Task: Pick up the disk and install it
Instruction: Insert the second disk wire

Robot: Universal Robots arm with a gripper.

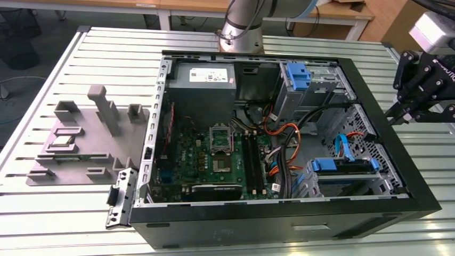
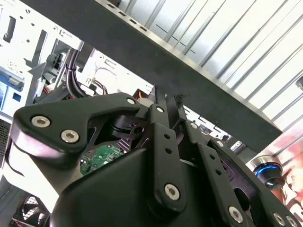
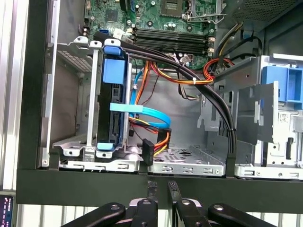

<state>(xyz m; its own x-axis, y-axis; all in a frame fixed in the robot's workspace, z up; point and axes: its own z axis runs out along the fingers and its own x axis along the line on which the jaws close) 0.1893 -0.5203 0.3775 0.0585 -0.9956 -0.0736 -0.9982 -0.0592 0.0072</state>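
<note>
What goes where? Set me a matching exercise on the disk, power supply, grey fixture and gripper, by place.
1 disk; 2 power supply; 3 grey fixture; 4 gripper.
A on the table, the exterior view's left of the case; B outside the case, the exterior view's right; C in a drive cage; D in the case by the arm's base.
Pairs: 1-C, 2-D, 3-A, 4-B.

A ribbed metal table [image 1: 106, 58] carried everything. An open black case [image 1: 284, 216] lay on its side across the middle. A flat grey fixture [image 1: 78, 144] with upright posts sat just beside it, toward the exterior view's left. A small grey bracket [image 1: 119, 198] rested against the case's near corner. The arm's base [image 1: 240, 32] stood behind the case.
</note>
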